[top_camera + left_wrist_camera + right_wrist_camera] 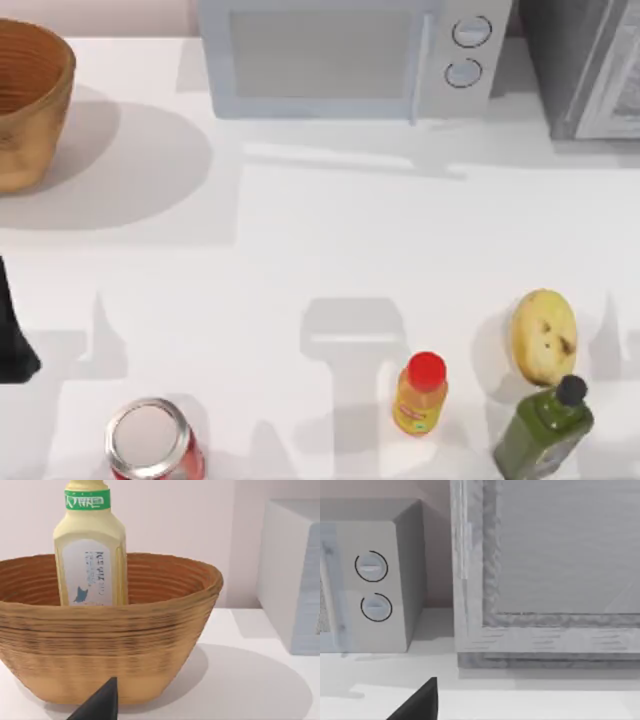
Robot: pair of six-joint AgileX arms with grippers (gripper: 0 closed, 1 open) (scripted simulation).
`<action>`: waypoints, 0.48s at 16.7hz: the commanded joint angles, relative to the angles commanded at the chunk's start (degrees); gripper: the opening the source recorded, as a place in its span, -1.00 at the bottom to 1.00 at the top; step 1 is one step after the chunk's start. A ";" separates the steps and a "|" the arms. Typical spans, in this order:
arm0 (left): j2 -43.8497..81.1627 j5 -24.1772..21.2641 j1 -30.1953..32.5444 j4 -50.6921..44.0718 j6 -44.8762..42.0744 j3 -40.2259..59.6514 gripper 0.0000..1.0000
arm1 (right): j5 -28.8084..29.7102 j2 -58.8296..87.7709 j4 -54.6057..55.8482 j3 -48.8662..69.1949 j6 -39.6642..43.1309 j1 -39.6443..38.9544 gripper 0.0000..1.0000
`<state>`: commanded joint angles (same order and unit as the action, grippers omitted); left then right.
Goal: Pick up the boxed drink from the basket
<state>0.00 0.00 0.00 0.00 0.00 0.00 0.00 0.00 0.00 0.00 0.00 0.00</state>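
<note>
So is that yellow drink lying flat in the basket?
No, the boxed drink stands upright inside the basket, rising above its rim.

Boxed drink upright, apparently inside basket.

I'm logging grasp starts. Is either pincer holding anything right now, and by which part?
Nothing is held. The boxed drink stands free in the basket, the left pincer short of it.

My right wrist view: microwave, two round dials stacked. Grey framed cabinet just beside it, on white table. Dark fingertip at 6 o'clock edge.
</note>
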 joint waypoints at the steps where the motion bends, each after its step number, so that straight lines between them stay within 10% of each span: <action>1: 0.00 0.00 0.00 0.00 0.00 0.00 1.00 | 0.00 0.00 0.00 0.00 0.00 0.00 1.00; 8: 11.60 -2.00 -2.33 6.60 0.30 3.52 1.00 | 0.00 0.00 0.00 0.00 0.00 0.00 1.00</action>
<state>11.60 -2.00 -2.33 6.60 0.30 3.52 0.00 0.00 0.00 0.00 0.00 0.00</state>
